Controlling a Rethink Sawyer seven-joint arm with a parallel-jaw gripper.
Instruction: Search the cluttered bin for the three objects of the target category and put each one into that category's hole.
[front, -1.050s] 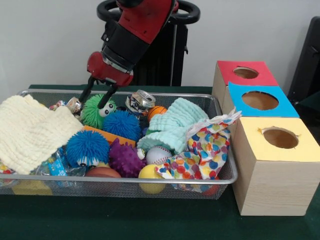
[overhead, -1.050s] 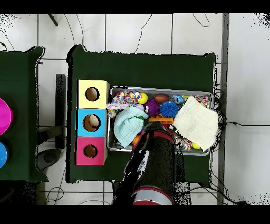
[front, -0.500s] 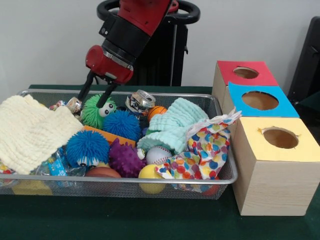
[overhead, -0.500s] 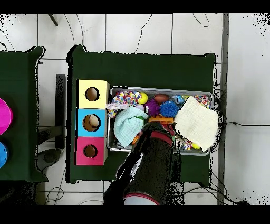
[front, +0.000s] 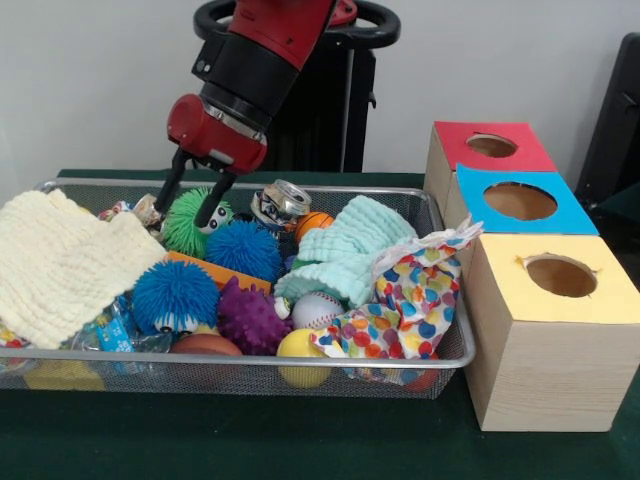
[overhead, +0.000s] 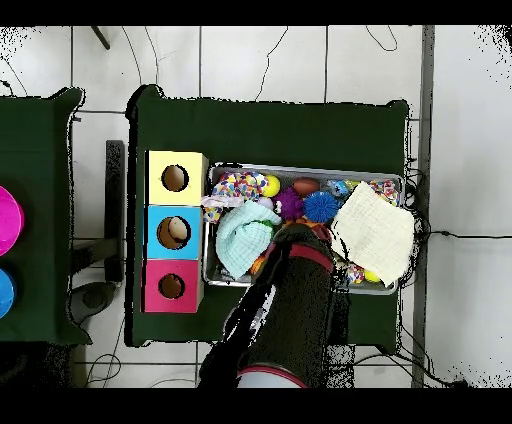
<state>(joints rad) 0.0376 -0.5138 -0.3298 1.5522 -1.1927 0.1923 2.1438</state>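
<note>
**A:** Claw (front: 188, 203) is spread wide, straddling the green ball (front: 190, 222) at the bin's (front: 440, 345) back, one finger on each side. Can't tell if it's touching.

**B:** What's the ball like?

**A:** Spiky, fuzzy, round with googly eyes, so no long axis. Eyes face front-right.

**B:** And the bin?

**A:** Packed: two blue spiky balls (front: 175, 295), a purple one (front: 250, 317), baseball (front: 316, 309), crushed can (front: 279, 205), cream cloth (front: 60, 262), mint cloth (front: 350, 250), dotted cloth (front: 410, 300). Overhead, the blue box (overhead: 175, 232) has something pale in its hole; red (overhead: 171, 286) and yellow (overhead: 175, 178) look dark.
</note>
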